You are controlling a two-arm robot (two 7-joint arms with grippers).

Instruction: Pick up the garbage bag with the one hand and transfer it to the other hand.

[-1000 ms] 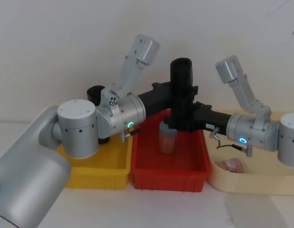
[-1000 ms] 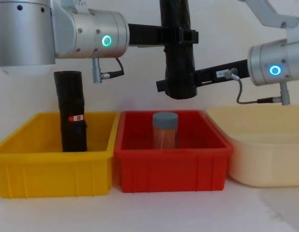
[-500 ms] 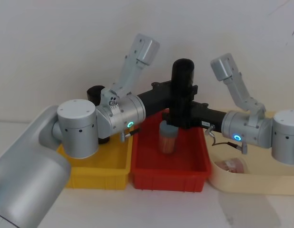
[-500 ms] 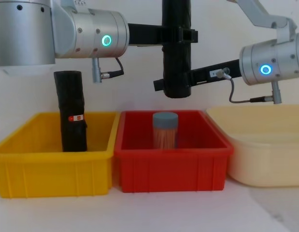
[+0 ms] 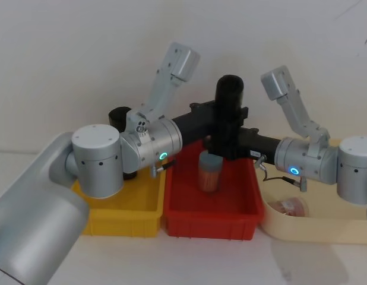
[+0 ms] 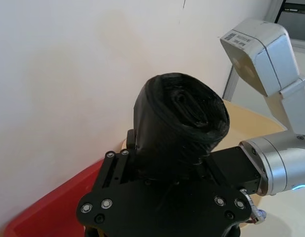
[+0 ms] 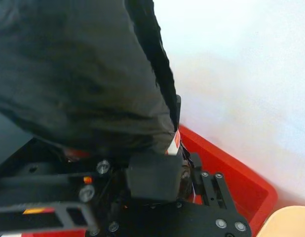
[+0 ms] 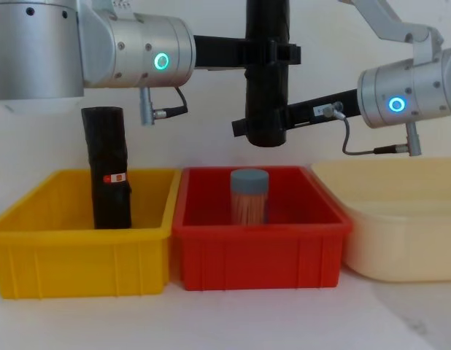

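The garbage bag (image 8: 267, 87), a matte black roll, hangs upright above the red bin (image 8: 262, 255). My left gripper (image 8: 273, 52), on the arm with the green ring, is shut on the roll's upper part; the left wrist view looks down on the roll's top end (image 6: 179, 123) above the gripper body. My right gripper (image 8: 262, 127), on the arm with the blue ring, reaches in from the right at the roll's lower end. In the right wrist view the roll (image 7: 78, 74) sits close against that gripper. From the head view the roll (image 5: 228, 107) stands between both arms.
A second black roll with a red-orange label (image 8: 109, 175) stands in the yellow bin (image 8: 79, 262) on the left. A jar with a grey lid (image 8: 249, 195) stands in the red bin under the held roll. A beige tub (image 8: 408, 240) is on the right.
The right arm has moved left toward the roll, and the roll's lower end has shifted left, so it now hangs straighter. The left arm has stayed put.
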